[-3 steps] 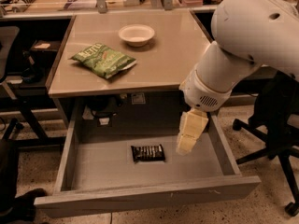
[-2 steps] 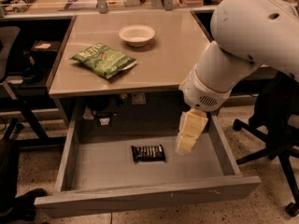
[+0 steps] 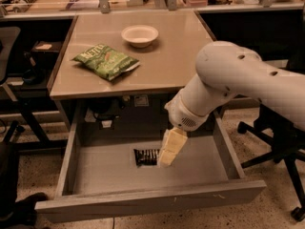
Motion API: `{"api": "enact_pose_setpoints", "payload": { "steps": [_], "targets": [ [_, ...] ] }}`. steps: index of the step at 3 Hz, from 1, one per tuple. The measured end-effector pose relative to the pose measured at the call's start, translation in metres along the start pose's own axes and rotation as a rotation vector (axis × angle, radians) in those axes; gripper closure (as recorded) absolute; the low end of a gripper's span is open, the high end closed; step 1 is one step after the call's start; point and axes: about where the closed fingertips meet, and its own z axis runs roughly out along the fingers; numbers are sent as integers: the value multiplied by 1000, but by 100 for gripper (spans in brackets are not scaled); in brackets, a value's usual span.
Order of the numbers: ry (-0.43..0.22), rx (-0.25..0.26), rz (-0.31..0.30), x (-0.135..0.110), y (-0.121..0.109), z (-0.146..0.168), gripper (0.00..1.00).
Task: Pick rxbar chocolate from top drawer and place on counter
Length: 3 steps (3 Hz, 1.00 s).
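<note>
The top drawer (image 3: 95,173) is pulled open below the counter (image 3: 171,56). The rxbar chocolate (image 3: 144,157), a small black bar, lies flat on the drawer floor near the middle. My gripper (image 3: 166,160) hangs down from the big white arm into the drawer, its pale tip at the bar's right end and covering that end. I cannot tell whether it touches the bar.
A green chip bag (image 3: 106,60) and a white bowl (image 3: 139,35) sit on the counter. A cluttered bench (image 3: 71,4) runs along the back. Office chairs stand at the left (image 3: 9,37) and right (image 3: 281,142). The drawer's front panel (image 3: 152,199) juts toward me.
My gripper has moved left and down inside the drawer, from right of the bar to the bar's right end. The bar, bag and bowl have not moved.
</note>
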Motion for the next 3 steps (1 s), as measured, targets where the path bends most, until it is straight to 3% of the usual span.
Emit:
{"api": "enact_pose_setpoints", "payload": {
  "steps": [2, 3],
  "targets": [
    [-13, -3, 23, 4, -2, 15, 0],
    [-21, 17, 59, 11, -18, 35, 0]
  ]
}}
